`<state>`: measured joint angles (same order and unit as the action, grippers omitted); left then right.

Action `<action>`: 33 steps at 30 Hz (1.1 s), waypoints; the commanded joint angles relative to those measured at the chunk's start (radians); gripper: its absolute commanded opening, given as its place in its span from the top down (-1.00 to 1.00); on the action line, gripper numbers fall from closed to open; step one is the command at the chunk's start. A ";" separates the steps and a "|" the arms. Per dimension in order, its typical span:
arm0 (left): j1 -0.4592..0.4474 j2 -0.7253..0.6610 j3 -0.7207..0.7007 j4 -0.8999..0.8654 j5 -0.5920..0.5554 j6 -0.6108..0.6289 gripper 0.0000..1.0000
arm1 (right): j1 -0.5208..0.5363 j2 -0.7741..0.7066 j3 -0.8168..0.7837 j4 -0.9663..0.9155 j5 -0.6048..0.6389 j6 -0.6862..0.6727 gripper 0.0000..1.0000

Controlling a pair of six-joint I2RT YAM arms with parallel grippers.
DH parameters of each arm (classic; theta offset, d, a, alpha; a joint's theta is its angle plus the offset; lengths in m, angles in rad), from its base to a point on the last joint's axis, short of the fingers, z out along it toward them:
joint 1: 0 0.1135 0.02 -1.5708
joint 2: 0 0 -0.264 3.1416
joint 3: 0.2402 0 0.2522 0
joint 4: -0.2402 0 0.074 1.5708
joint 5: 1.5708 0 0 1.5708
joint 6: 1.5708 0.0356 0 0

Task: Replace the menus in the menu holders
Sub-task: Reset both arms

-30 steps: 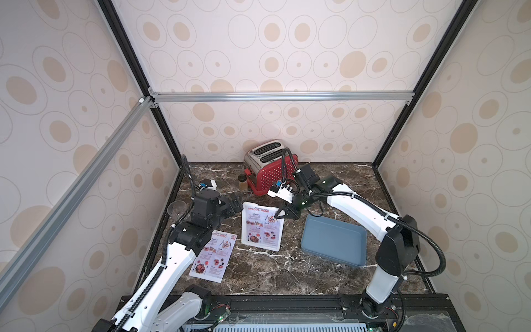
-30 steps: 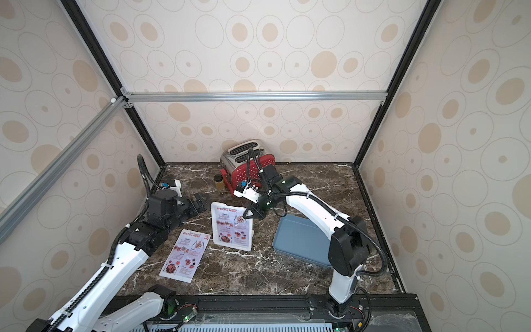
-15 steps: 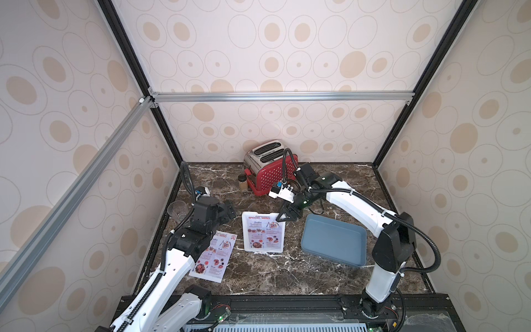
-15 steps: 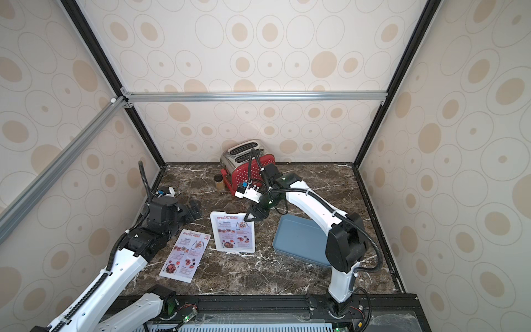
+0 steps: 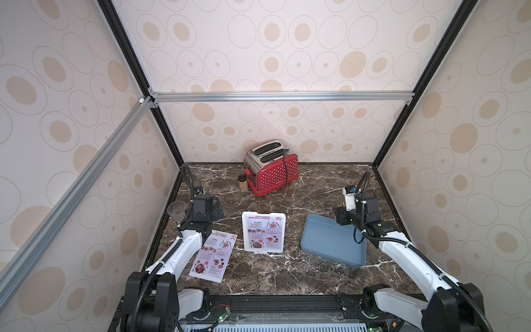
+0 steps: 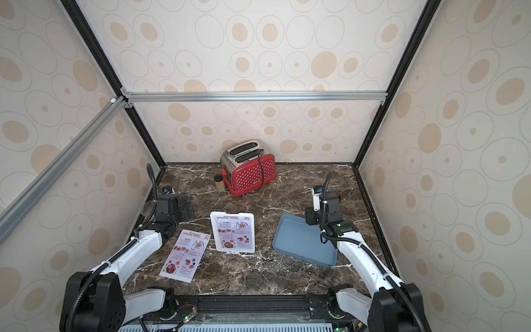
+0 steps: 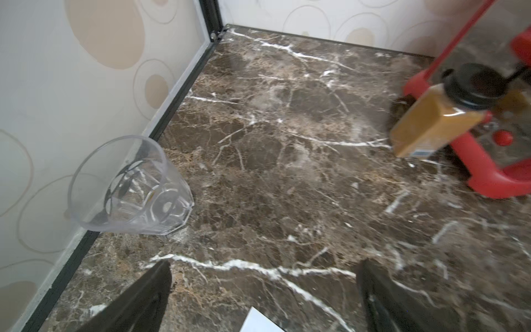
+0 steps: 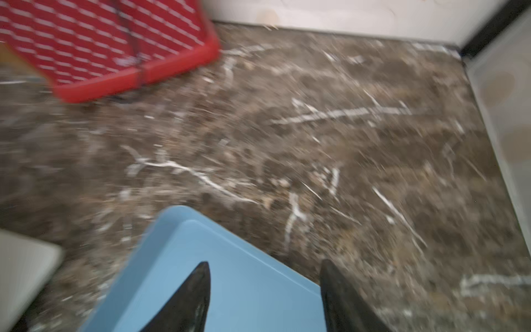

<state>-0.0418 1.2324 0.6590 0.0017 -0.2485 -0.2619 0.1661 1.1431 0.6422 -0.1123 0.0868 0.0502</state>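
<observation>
Clock set on the table as seen from above, 12 at the back wall.

- Menu holder [image 5: 263,250] sat near the centre of the marble table [image 5: 287,276], with one menu [image 5: 263,231] inside it, red heading toward 12. Could not tell whether the holder stood slanted or lay on its back.
- Second menu [image 5: 214,255] lay flat and loose on the marble at about 8, just beside the holder but apart from it, its heading end turned slightly toward 1.
- Blue-grey tray [image 5: 333,244] lay at about 4, near the holder and not touching it.
- Left gripper [image 7: 264,261] hung at about 10, beyond the loose menu's far end. Jaws were spread wide with bare marble between the fingers [image 7: 149,299]; it gripped nothing.
- Right gripper [image 8: 264,264] was at about 2 to 3, over the tray's far right corner. Jaws were parted with nothing between them; one finger was over the tray, the other over marble. The wrist view was blurred.
- Red toaster [image 5: 270,168] stood at 12 against the back wall, a spice jar [image 5: 242,183] just beside it on its 9 side.
- Clear cup [image 7: 129,186] stood at 9 to 10, hard by the side wall and near the left gripper.
</observation>
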 commanded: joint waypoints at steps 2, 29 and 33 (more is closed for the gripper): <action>0.063 0.027 -0.048 0.230 0.088 0.122 -0.99 | -0.027 0.083 -0.152 0.460 0.167 -0.005 -0.24; 0.071 0.310 -0.228 0.831 0.121 0.224 -0.99 | -0.158 0.397 -0.220 0.910 -0.087 -0.039 -0.75; 0.071 0.322 -0.211 0.810 0.121 0.223 -0.99 | -0.160 0.397 -0.219 0.907 -0.087 -0.038 -0.80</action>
<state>0.0326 1.5520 0.4225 0.7963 -0.1112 -0.0620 0.0116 1.5406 0.4099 0.7788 0.0029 0.0154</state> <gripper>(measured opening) 0.994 0.896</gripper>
